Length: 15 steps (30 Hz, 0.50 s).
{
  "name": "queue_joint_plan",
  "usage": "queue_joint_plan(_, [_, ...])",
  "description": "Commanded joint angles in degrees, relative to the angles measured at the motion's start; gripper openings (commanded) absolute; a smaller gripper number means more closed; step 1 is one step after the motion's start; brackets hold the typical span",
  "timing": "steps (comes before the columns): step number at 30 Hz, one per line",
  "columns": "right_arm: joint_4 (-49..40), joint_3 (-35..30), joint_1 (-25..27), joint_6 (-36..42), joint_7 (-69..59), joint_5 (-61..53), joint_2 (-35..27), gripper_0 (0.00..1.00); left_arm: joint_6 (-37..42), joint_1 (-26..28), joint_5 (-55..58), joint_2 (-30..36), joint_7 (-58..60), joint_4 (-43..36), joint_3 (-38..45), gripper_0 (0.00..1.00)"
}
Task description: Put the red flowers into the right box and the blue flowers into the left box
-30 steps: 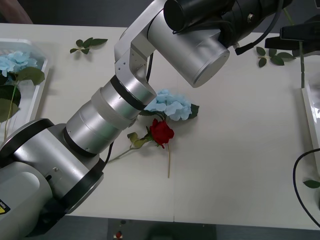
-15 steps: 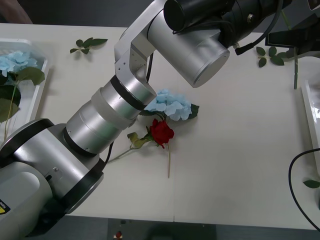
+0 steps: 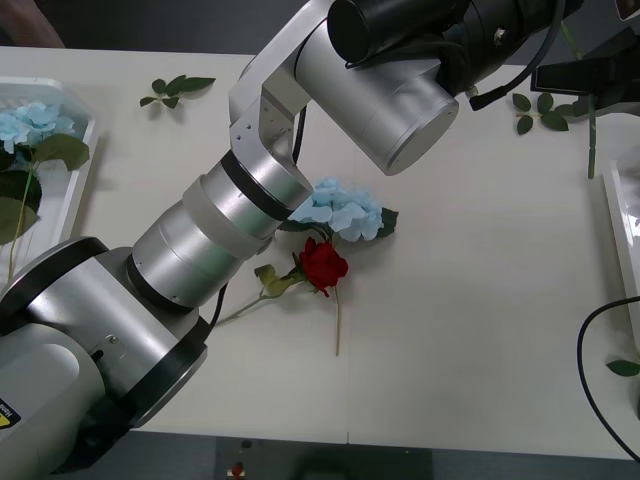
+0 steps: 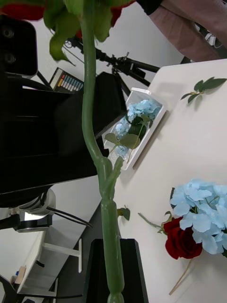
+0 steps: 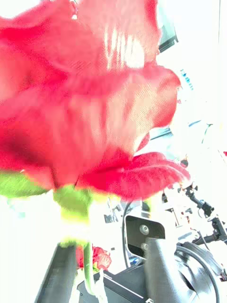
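The left arm [image 3: 250,200] reaches across the tabletop [image 3: 480,330] toward its far right corner; how its gripper stands I cannot tell. There, near the right box [image 3: 622,235], the right gripper [image 4: 112,284] pinches a red rose's stem [image 4: 101,189]. It is probably light, springy and thin, so best held at mid-stem; a second rose [image 3: 323,265] lies mid-table, touching a blue cluster [image 3: 345,210].
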Motion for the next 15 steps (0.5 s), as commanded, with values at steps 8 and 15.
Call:
queue_joint_plan(8, [-1.8, -1.3, -2.1, 0.1, -1.7, -0.6, -1.1, 0.0, -0.6, -1.7, 0.0, 0.0, 1.5, -1.2, 0.4, 1.0])
queue_joint_plan(15, [-1.8, -2.7, -2.1, 0.0, -2.6, 1.1, -3.8, 0.0, -0.6, -1.7, 0.0, 0.0, 1.5, -1.2, 0.4, 1.0])
